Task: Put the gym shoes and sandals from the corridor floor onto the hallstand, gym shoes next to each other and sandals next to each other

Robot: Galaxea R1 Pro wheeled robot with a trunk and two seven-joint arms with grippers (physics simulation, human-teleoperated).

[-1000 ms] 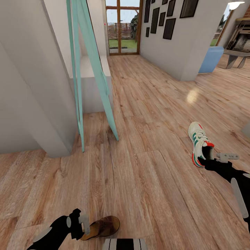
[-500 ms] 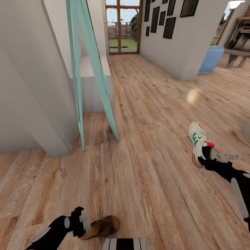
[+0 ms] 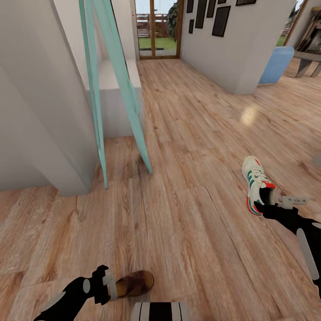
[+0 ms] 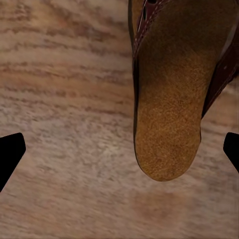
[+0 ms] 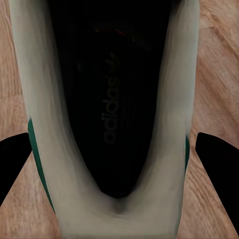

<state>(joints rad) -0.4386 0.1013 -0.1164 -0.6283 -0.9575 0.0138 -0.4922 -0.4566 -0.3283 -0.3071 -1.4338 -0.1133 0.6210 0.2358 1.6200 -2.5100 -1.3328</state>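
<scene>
One white gym shoe [image 3: 256, 183] with green stripes is held above the wood-plank corridor floor [image 3: 191, 133] at the right. My right gripper [image 3: 269, 207] is at its heel. In the right wrist view the shoe's heel rim [image 5: 117, 211] and dark opening sit between the black fingertips [image 5: 12, 154]; the right gripper [image 5: 119, 154] is closed on the heel. One dark brown sandal [image 3: 134, 282] lies at the bottom, with my left gripper [image 3: 108, 289] at its heel. The left wrist view shows the tan footbed [image 4: 169, 114] between the spread tips; the left gripper [image 4: 119, 149] is open. A pale-grey low unit [image 3: 119, 84] stands behind the teal panels.
Two tall teal-edged glass panels [image 3: 122, 93] lean out over the floor at the left, beside a grey wall block [image 3: 40, 102]. A wall with dark pictures [image 3: 227, 40] and a blue object [image 3: 274, 64] stand at the right. A glazed door [image 3: 156, 26] closes the corridor's far end.
The head view has tilted down a little. My left gripper has come down over the sandal's heel, which showed below it before. The right gripper and the gym shoe have not moved.
</scene>
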